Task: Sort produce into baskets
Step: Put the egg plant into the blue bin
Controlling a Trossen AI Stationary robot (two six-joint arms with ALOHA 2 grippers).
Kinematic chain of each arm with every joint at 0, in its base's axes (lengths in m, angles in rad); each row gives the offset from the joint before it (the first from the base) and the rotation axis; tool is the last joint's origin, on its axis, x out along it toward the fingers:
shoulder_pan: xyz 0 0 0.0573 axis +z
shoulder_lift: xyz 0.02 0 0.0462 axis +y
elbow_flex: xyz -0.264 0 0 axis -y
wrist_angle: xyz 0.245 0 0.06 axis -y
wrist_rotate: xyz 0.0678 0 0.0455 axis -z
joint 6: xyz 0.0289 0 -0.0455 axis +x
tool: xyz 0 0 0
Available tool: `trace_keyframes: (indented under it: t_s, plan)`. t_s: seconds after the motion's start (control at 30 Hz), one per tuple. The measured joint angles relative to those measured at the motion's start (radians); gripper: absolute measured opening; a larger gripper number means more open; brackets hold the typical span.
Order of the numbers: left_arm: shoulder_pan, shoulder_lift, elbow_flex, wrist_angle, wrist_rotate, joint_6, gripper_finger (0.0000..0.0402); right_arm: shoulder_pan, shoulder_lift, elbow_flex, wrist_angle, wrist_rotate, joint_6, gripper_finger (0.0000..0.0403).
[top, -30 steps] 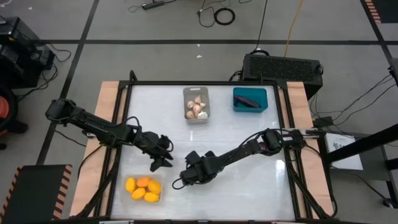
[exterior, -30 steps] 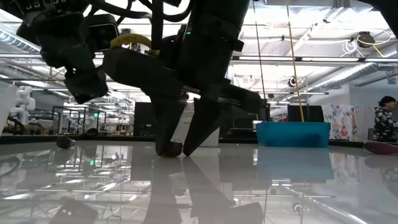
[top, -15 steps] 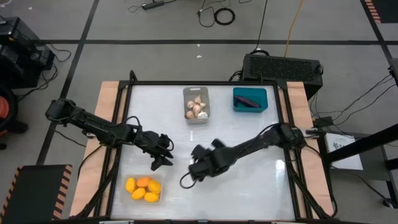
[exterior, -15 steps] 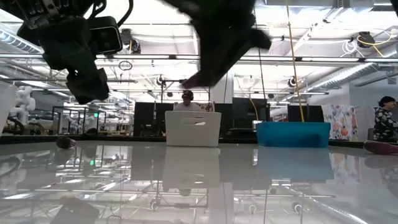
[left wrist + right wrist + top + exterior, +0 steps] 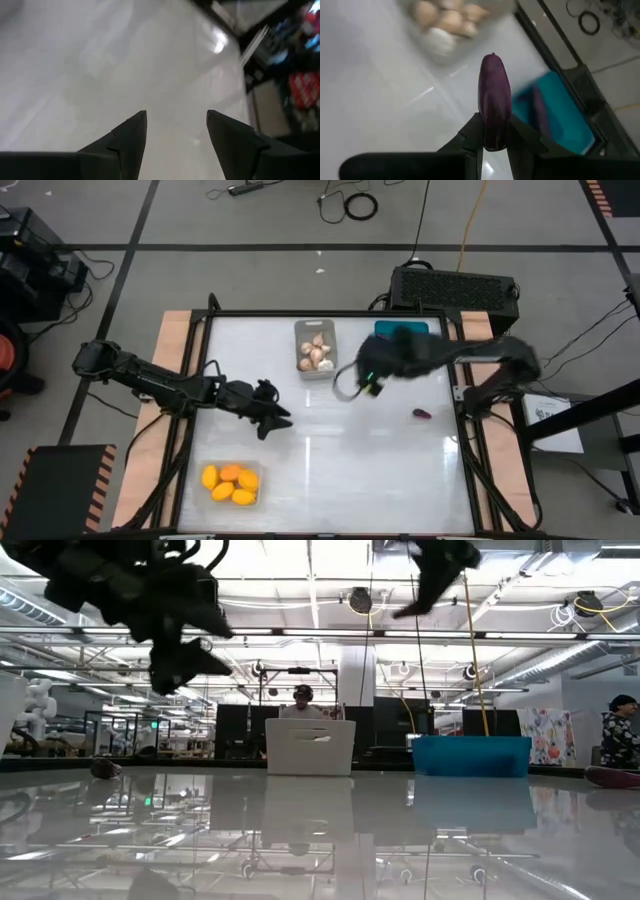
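Observation:
My right gripper (image 5: 494, 134) is shut on a dark purple eggplant (image 5: 494, 95), high above the table between the grey basket (image 5: 316, 348) of garlic bulbs and the teal basket (image 5: 402, 330). In the high view it is a blur (image 5: 362, 376). My left gripper (image 5: 270, 416) is open and empty over the bare table left of centre; its wrist view (image 5: 176, 131) shows nothing between the fingers. A clear basket (image 5: 230, 483) of yellow and orange fruits stands at the near left. A small purple piece (image 5: 421, 414) lies on the table at the right. My right gripper pinches the eggplant's near end (image 5: 493, 136) between its two fingers. The eggplant lies along the fingers and sticks out past their tips. It is lifted clear of the table.
A black perforated box (image 5: 455, 285) stands beyond the table's far right corner. The teal basket (image 5: 555, 115) holds a long dark eggplant. Open white table lies in the middle and at the near right. People show in the room behind, in the low view.
My right gripper has risen from the table near the middle front with the eggplant. It has swung fast toward the far right, toward the garlic and teal baskets. My left gripper has shifted a little toward the table's right.

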Motion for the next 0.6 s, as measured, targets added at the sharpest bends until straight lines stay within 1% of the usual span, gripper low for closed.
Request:
trace_keyframes:
  t_s: [0.17,0.27,0.33,0.4,0.47,0.53,0.6]
  plan:
    - [0.006,0.000,0.000,0.112,-0.077,-0.030,0.0215,-0.182,-0.243,-0.292,0.152,-0.075,-0.092,0.0056]
    - [0.008,0.000,0.000,0.144,-0.127,-0.033,0.0215,-0.283,-0.359,-0.455,0.249,-0.119,-0.143,0.0058]
    - [0.015,0.000,0.000,0.164,-0.147,-0.033,0.0215,-0.346,-0.416,-0.550,0.330,-0.126,-0.183,0.0061]
    - [0.026,0.000,0.000,0.180,-0.173,-0.036,0.0215,-0.410,-0.453,-0.632,0.405,-0.130,-0.236,0.0067]
    - [0.044,0.000,0.000,0.182,-0.204,-0.058,0.0215,-0.480,-0.463,-0.696,0.475,-0.170,-0.297,0.0075]
    - [0.065,0.000,0.000,0.191,-0.219,-0.078,0.0215,-0.546,-0.458,-0.741,0.518,-0.215,-0.346,0.0082]
    - [0.086,0.000,0.000,0.210,-0.221,-0.087,0.0215,-0.599,-0.445,-0.766,0.533,-0.228,-0.379,0.0090]
